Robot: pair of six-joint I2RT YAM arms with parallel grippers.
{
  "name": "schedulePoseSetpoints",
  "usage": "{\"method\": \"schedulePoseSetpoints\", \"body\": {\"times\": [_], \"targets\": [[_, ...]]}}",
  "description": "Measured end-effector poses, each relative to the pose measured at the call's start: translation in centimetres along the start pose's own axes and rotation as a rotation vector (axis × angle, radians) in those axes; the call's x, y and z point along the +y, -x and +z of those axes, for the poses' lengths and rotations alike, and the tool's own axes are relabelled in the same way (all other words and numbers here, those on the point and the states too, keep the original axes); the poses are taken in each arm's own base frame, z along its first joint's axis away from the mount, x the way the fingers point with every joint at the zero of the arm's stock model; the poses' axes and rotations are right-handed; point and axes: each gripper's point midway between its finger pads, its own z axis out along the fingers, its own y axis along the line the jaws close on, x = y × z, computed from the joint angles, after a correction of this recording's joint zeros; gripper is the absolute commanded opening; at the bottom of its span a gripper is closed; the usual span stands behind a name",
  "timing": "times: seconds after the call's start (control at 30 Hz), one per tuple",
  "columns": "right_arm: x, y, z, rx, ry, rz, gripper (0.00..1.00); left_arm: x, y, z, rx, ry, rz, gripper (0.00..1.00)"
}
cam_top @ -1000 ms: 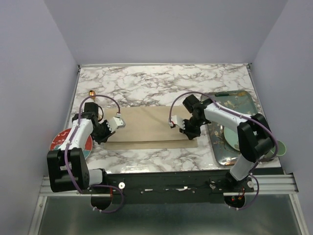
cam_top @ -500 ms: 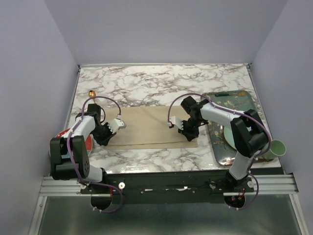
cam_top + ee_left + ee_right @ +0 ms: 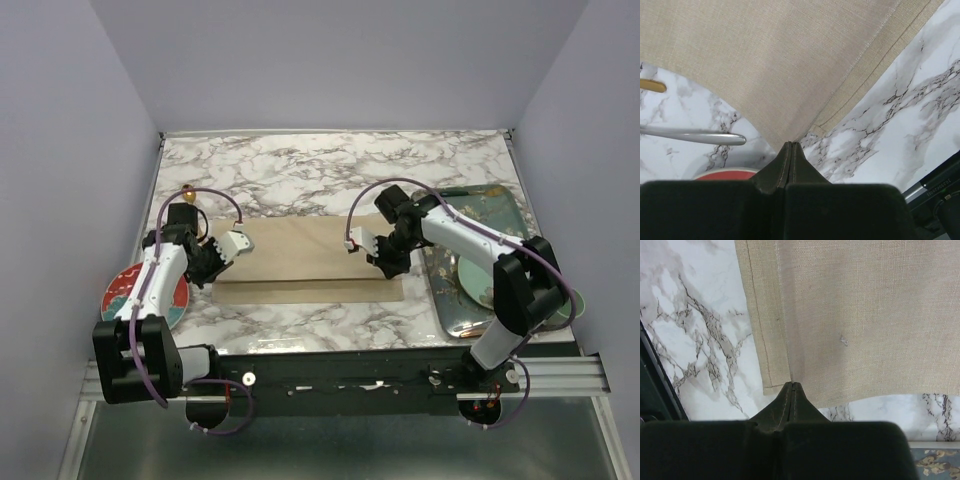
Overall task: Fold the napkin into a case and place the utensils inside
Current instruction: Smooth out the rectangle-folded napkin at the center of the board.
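The beige napkin [image 3: 300, 255] lies on the marble table [image 3: 330, 170], folded, with a strip of its lower layer showing along the near side. My left gripper [image 3: 214, 275] is shut on the cloth's left near edge [image 3: 790, 60], which is lifted a little. At the right near corner, my right gripper [image 3: 390, 270] is shut on the napkin's upper layer [image 3: 865, 315]. A gold spoon [image 3: 187, 192] lies at the table's left edge. In the left wrist view, a shiny utensil handle [image 3: 690, 136] and a gold tip [image 3: 650, 86] lie left of the cloth.
A red and teal plate [image 3: 128, 295] sits beside the left arm. On the right a patterned tray [image 3: 490, 205] holds a pale green plate [image 3: 472, 282], and a green cup [image 3: 568, 305] stands by the tray's near right corner.
Both grippers stay shut on the cloth. Both grippers have moved slightly up. The upper layer's near edge sits a little farther back.
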Motion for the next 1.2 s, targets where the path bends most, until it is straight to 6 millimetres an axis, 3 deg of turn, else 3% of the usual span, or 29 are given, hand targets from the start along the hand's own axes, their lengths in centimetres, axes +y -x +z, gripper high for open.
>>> {"method": "schedulePoseSetpoints", "body": {"times": [0.2, 0.47, 0.67, 1.0, 1.2], "targets": [[0.7, -0.4, 0.0, 0.001, 0.006, 0.006, 0.01, -0.8, -0.4, -0.2, -0.003, 0.006, 0.027, 0.0], [1.2, -1.8, 2.5, 0.04, 0.062, 0.04, 0.01, -2.9, -2.1, 2.5, 0.057, -0.105, 0.014, 0.0], [1.2, -2.3, 4.1, 0.06, 0.088, 0.056, 0.01, -3.4, -3.1, 4.0, 0.096, -0.149, -0.005, 0.0], [1.1, -2.3, 4.0, 0.062, 0.09, 0.06, 0.01, -3.2, -3.0, 3.9, 0.097, -0.144, -0.007, 0.0], [0.9, -1.4, 2.4, 0.05, 0.073, 0.054, 0.01, -1.6, -1.5, 2.5, 0.059, -0.077, 0.0, 0.0]]}}
